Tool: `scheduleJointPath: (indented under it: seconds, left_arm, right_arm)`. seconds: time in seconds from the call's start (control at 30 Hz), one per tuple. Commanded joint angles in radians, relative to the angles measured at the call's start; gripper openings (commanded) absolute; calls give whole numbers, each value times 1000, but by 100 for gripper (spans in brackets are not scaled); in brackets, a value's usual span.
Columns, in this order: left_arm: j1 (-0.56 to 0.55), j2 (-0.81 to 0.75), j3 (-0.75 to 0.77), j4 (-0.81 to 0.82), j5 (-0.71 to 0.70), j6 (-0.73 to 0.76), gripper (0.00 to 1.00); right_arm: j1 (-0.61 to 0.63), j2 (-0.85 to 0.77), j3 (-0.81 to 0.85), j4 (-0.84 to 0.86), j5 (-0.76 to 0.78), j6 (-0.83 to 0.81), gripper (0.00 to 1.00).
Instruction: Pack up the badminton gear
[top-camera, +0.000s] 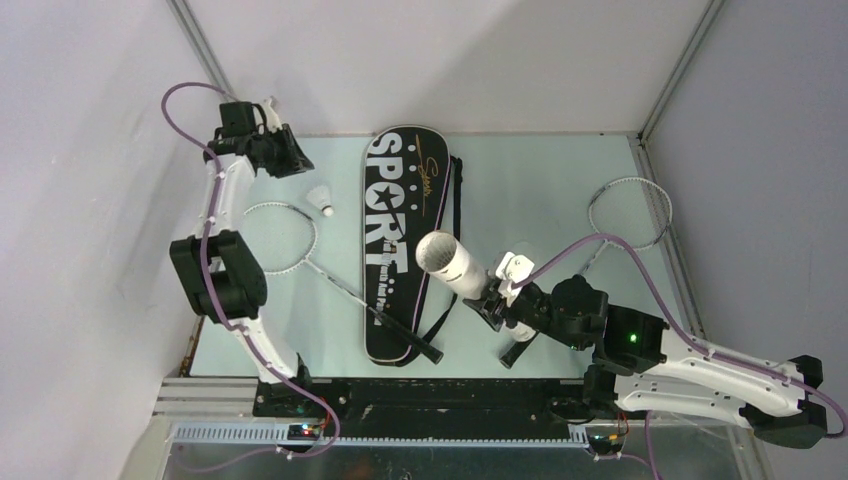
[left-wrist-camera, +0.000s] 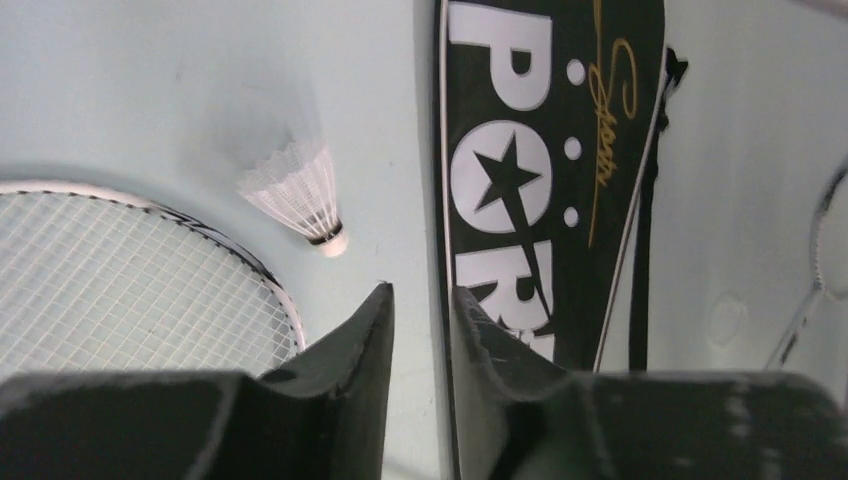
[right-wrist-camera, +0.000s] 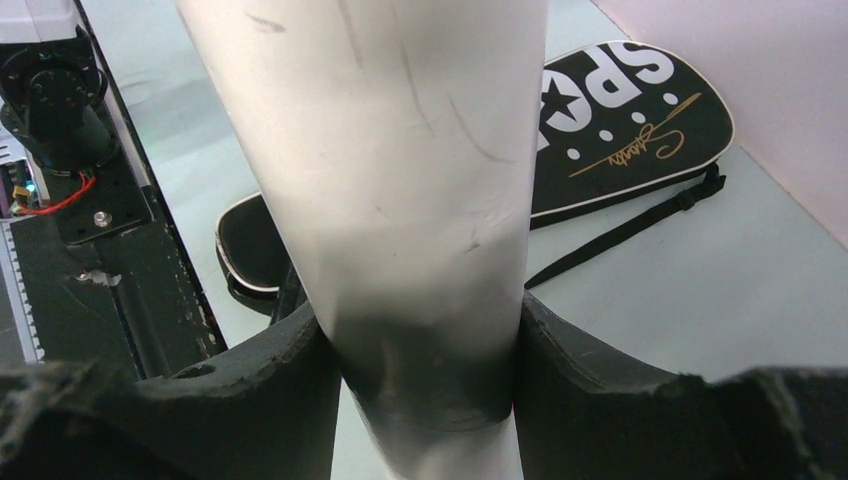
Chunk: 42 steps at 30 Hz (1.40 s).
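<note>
Bare table (top-camera: 540, 190) between bag (top-camera: 400, 230) and right racket (top-camera: 630, 212), apparently passable.

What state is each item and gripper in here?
Long white cardboard tube: tilted, open end up, clamped by right gripper.
Black "SPORT" racket bag: lying flat.
White feather shuttlecock: on its side, loose.
Silver-framed left racket: flat, handle across bag.
Silver-framed right racket: lying flat.
Left gripper: barely open, empty.

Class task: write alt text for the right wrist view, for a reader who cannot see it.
The right gripper clamps a scuffed white cardboard tube, which fills the centre, between its black fingers. Behind it, a black racket bag with white lettering and a black strap lies on the pale table.
</note>
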Motion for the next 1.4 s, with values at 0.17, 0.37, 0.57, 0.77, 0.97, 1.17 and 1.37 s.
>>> scheduleJointPath:
  seconds: [0.17, 0.37, 0.57, 0.77, 0.97, 1.17, 1.37]
  left_arm:
    - [5, 117, 103, 25, -66, 124, 54]
    - [10, 236, 186, 18, -60, 141, 57]
    - [19, 367, 287, -37, -14, 149, 58]
    - [18, 411, 280, -38, 38, 141, 58]
    - [17, 432, 294, -59, 90, 139, 55]
    - [19, 424, 275, -83, 90, 154, 41]
    - [18, 392, 231, -85, 106, 146, 26]
  right_arm:
    - [-3, -12, 12, 96, 0, 15, 34]
    - [-12, -1, 12, 94, 11, -18, 34]
    - [-17, -11, 11, 100, -12, -16, 34]
    - [-18, -28, 11, 81, 0, -14, 34]
    - [-19, -38, 12, 66, 4, -9, 34]
    - [-18, -50, 12, 61, 4, 0, 34]
    - [-18, -71, 12, 48, 13, 7, 34]
